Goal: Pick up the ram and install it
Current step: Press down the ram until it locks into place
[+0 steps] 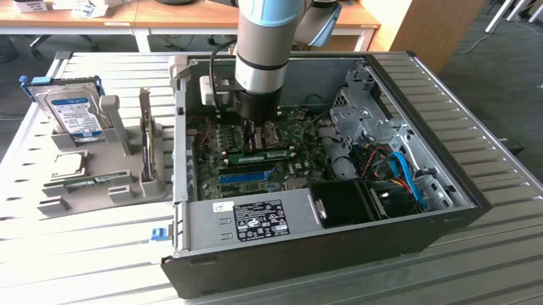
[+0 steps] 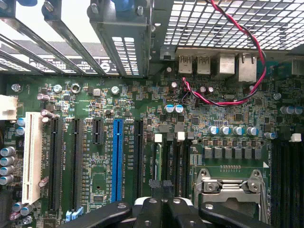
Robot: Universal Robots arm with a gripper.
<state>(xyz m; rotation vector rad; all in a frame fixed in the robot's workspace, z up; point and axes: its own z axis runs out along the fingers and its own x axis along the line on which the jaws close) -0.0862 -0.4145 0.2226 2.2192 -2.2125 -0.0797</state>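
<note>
Your gripper (image 1: 252,129) is down inside the open computer case (image 1: 441,210), just above the motherboard (image 2: 142,156), its jaws closed together with nothing between them. The ram (image 1: 257,153), a green stick, lies across the board just below the gripper in the exterior view, beside the blue slot (image 1: 246,176).
</note>
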